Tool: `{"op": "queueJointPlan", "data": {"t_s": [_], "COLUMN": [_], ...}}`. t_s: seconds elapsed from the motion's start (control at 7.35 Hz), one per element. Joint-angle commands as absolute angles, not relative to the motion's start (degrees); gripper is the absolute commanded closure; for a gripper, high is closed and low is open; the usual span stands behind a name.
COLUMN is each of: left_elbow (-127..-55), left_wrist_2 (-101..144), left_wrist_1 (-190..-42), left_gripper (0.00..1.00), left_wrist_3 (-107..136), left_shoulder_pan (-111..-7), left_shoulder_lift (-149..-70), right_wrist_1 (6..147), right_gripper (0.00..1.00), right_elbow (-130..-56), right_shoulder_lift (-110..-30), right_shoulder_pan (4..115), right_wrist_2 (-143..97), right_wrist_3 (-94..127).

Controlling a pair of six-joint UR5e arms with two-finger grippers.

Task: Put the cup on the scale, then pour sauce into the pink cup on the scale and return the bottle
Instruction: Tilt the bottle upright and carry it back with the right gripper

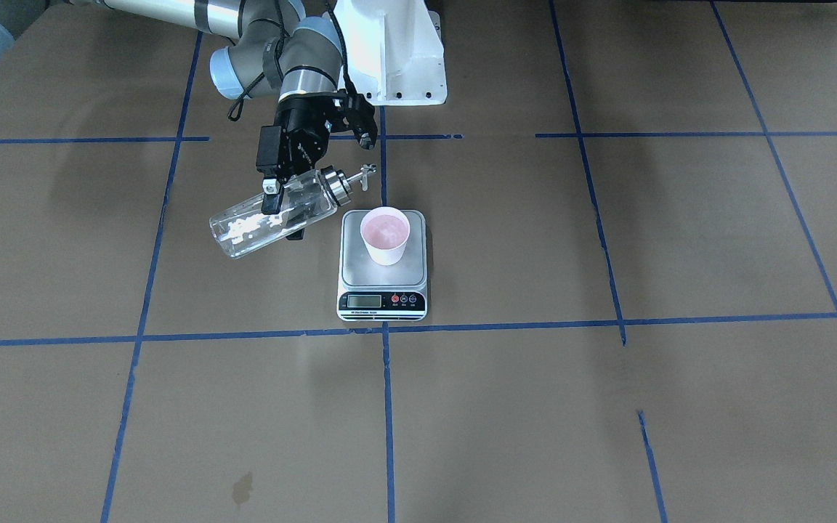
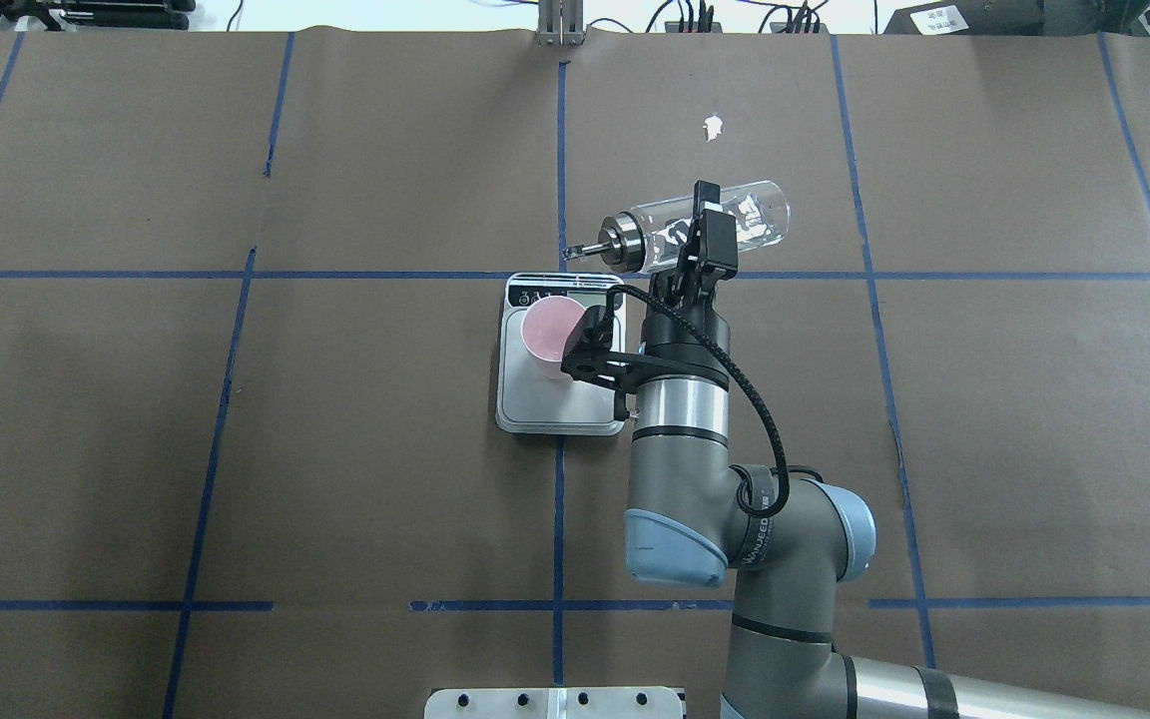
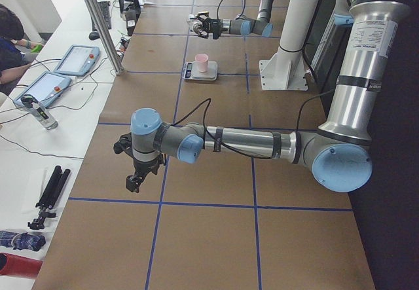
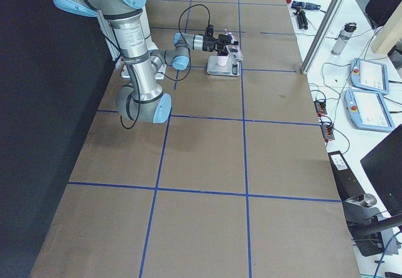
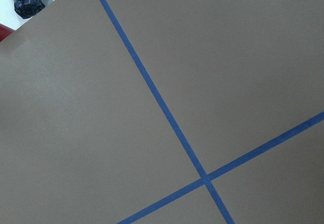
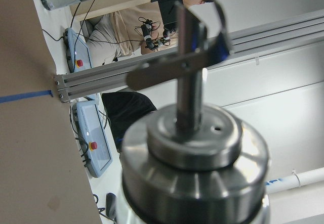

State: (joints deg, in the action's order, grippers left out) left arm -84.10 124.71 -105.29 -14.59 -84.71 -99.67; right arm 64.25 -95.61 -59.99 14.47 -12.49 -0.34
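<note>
Front-facing view: right gripper [image 1: 278, 197] clamped on clear glass cylindrical bottle [image 1: 238, 232], long axis 8-to-2 o'clock. Small pale-pink tapered cup [image 1: 385, 234] stands on flat steel-topped kitchen scale [image 1: 357, 270], at 5 o'clock from the capped end. Left-side view: left gripper [image 3: 134, 180] well apart, nearer no task item; jaw state cannot be told.

Scale [image 1: 382, 280] readout too small for you to read, sauce in the bottle [image 1: 240, 229] indistinguishable — left gripper [image 3: 133, 182] too distant to judge.
</note>
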Motion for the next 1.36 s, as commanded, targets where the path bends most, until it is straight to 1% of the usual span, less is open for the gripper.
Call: {"op": "queueJointPlan", "data": {"t_s": [0.0, 0.14, 0.27, 0.54, 0.68, 0.82, 1.09, 1.22], "left_elbow": [-84.55, -84.99, -85.69, -86.65, -87.36, -87.54, -88.15, -88.33], "left_wrist_2": [124.72, 124.72, 124.63, 124.63, 124.63, 124.63, 124.63, 124.63], "left_wrist_1": [-105.29, -105.12, -104.86, -104.85, -104.77, -104.77, -104.77, -104.77], "left_gripper": [0.00, 0.00, 0.00, 0.00, 0.00, 0.00, 0.00, 0.00], "left_wrist_3": [-14.59, -14.50, -14.50, -14.50, -14.41, -14.41, -14.41, -14.41], "left_shoulder_pan": [-85.34, -85.52, -85.52, -85.69, -85.69, -85.69, -85.78, -85.78], "left_shoulder_lift": [-99.67, -99.58, -99.58, -99.14, -98.97, -98.88, -98.79, -98.70], "right_wrist_1": [64.16, 64.16, 64.16, 64.16, 64.16, 64.25, 64.25, 64.25], "right_gripper": [1.00, 1.00, 1.00, 1.00, 1.00, 1.00, 1.00, 1.00], "right_elbow": [-99.30, -99.93, -100.71, -106.06, -106.08, -107.74, -112.39, -113.72], "right_shoulder_lift": [-61.61, -62.39, -65.27, -72.91, -74.78, -77.41, -83.81, -85.15], "right_shoulder_pan": [14.68, 14.85, 14.85, 16.77, 18.09, 19.93, 20.74, 21.53], "right_wrist_2": [-18.60, -20.98, -22.40, -29.58, -33.53, -39.84, -43.59, -48.03], "right_wrist_3": [12.58, 20.40, 30.40, 35.76, 44.30, 50.56, 57.10, 67.48]}}
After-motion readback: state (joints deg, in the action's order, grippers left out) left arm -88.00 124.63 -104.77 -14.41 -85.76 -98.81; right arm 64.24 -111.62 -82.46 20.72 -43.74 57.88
